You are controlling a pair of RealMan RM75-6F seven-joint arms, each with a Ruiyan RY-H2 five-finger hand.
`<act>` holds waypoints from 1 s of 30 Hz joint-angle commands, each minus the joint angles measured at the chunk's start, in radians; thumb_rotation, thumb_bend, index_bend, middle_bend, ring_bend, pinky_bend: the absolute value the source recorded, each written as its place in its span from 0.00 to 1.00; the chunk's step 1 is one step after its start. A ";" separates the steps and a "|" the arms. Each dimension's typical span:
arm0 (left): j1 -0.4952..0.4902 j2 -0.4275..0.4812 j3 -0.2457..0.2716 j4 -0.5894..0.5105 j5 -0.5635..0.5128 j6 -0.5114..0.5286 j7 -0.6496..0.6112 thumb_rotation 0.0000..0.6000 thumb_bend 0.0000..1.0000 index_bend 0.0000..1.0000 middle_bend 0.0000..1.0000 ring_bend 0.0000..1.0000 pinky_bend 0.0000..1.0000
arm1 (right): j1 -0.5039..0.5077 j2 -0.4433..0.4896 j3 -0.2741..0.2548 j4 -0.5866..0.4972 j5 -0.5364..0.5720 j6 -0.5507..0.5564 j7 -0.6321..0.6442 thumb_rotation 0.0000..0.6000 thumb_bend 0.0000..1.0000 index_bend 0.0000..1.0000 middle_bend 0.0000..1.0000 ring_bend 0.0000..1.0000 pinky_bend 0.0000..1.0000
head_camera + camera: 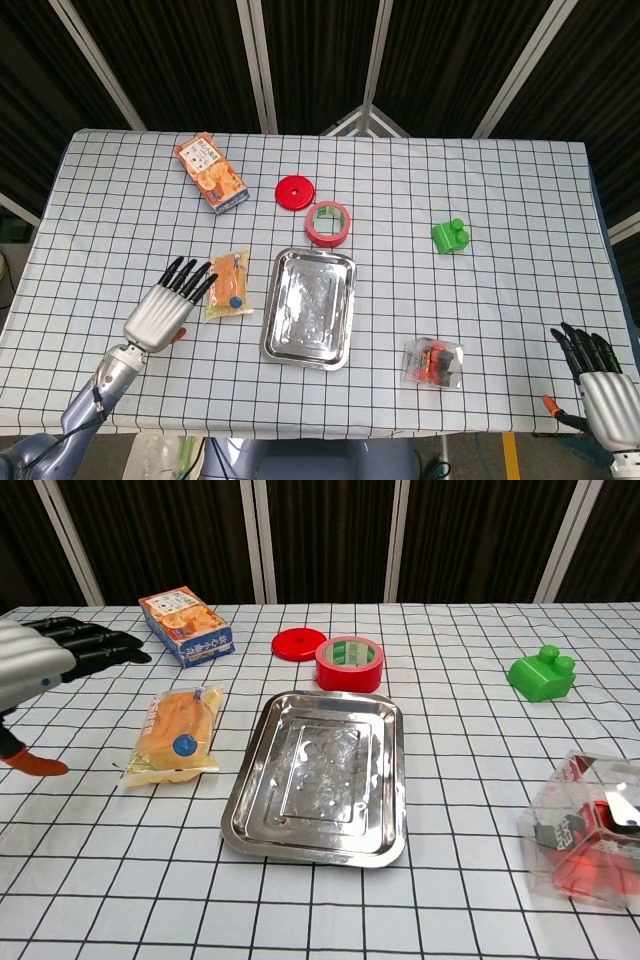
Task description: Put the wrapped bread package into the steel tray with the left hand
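Note:
The wrapped bread package (229, 285) (177, 733) lies flat on the checked cloth, just left of the steel tray (311, 307) (322, 776). The tray holds nothing. My left hand (165, 306) (52, 656) hovers just left of the bread, fingers straight and apart, tips close to the wrapper's left edge, holding nothing. My right hand (600, 385) sits off the table's near right corner with fingers extended and nothing in it; the chest view does not show it.
An orange snack box (211, 173) lies at the back left. A red lid (295, 192) and a red tape roll (328, 223) sit behind the tray. A green toy block (450, 237) is to the right, and a clear box (433, 362) near the front right.

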 commanded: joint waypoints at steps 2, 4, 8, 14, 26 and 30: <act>-0.085 0.017 -0.048 -0.065 -0.142 -0.100 0.147 1.00 0.01 0.00 0.00 0.00 0.01 | 0.002 0.006 0.013 0.007 0.025 -0.006 0.017 1.00 0.30 0.00 0.00 0.00 0.00; -0.109 0.010 -0.054 -0.058 -0.170 -0.115 0.165 1.00 0.01 0.00 0.00 0.00 0.01 | 0.003 0.007 0.016 0.008 0.032 -0.007 0.020 1.00 0.30 0.00 0.00 0.00 0.00; -0.150 -0.023 -0.051 -0.035 -0.218 -0.135 0.195 1.00 0.01 0.00 0.00 0.00 0.01 | 0.008 0.004 0.022 0.009 0.039 -0.012 0.020 1.00 0.30 0.00 0.00 0.00 0.00; -0.209 -0.111 -0.023 0.066 -0.271 -0.169 0.213 1.00 0.00 0.00 0.00 0.00 0.00 | 0.009 0.001 0.031 0.012 0.054 -0.010 0.021 1.00 0.30 0.00 0.00 0.00 0.00; -0.274 -0.168 0.019 0.159 -0.360 -0.186 0.221 1.00 0.00 0.00 0.00 0.00 0.00 | 0.008 0.004 0.040 0.014 0.071 -0.007 0.024 1.00 0.30 0.00 0.00 0.00 0.00; -0.288 -0.181 0.033 0.180 -0.369 -0.178 0.224 1.00 0.00 0.00 0.02 0.00 0.01 | 0.010 0.003 0.042 0.013 0.077 -0.013 0.020 1.00 0.30 0.00 0.00 0.00 0.00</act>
